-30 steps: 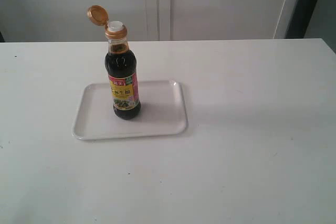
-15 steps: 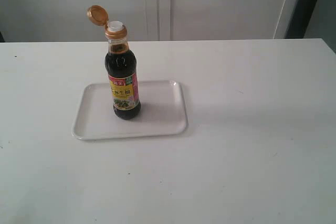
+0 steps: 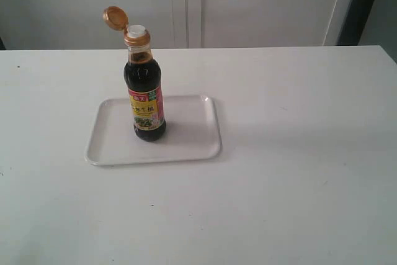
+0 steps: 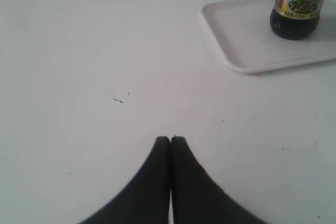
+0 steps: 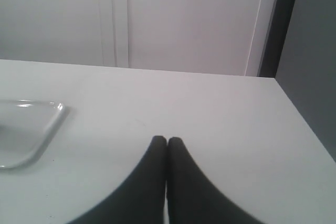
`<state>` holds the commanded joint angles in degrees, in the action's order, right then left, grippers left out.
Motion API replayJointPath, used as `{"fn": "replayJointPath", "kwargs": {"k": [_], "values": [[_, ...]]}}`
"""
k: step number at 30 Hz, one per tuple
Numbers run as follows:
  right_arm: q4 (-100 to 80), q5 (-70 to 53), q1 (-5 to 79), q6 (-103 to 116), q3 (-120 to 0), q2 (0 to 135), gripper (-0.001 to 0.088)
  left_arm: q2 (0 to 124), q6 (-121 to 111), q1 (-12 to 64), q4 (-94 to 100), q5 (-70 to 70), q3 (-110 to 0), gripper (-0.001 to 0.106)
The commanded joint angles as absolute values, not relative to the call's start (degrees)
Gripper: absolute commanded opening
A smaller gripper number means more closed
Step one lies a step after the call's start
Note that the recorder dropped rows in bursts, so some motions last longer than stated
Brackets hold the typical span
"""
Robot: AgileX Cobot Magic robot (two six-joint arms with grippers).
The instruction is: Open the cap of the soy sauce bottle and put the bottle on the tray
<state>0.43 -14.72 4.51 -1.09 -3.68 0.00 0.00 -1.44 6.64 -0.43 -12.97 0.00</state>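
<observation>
Soy sauce bottle [image 3: 146,94] upright on the tray [image 3: 186,147], left of centre in the exterior view; cap [image 3: 115,17] flipped open. Both goals appear met, so the arms should keep clear. Only wrist views show the left gripper [image 4: 170,140] and right gripper [image 5: 167,140], fingers pressed together, empty.

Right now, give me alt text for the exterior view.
The soy sauce bottle stands upright on the white tray, its orange cap flipped open above a white spout. The tray sits on a white table; no arm shows.
</observation>
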Motion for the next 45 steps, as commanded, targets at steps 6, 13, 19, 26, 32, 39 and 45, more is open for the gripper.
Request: {"fn": "replayJointPath", "kwargs": {"k": [6,13,19,26,32,39,45], "values": [[0.6,-14.7,4.5,-1.1,0.0,0.0,0.0,0.0,-1.3,6.6,-0.4,-13.0,0.0,0.0],[0.6,-17.9,4.5,-1.1,0.0,0.0,0.0,0.0,-1.3,6.6,-0.4,-13.0,0.0,0.0],[0.5,-18.0,4.5,-1.1,0.0,0.0,0.0,0.0,-1.3,6.6,-0.4,-13.0,0.0,0.0],[0.5,-18.0,4.5,-1.1,0.0,0.0,0.0,0.0,-1.3,6.6,-0.4,-13.0,0.0,0.0],[0.5,-18.0,4.5,-1.1,0.0,0.0,0.0,0.0,-1.3,6.6,-0.4,-13.0,0.0,0.0],[0.5,-18.0,4.5,-1.1,0.0,0.0,0.0,0.0,-1.3,6.6,-0.4,-13.0,0.0,0.0],[0.5,-18.0,4.5,-1.1,0.0,0.0,0.0,0.0,-1.2,6.6,-0.4,-13.0,0.0,0.0]]}}
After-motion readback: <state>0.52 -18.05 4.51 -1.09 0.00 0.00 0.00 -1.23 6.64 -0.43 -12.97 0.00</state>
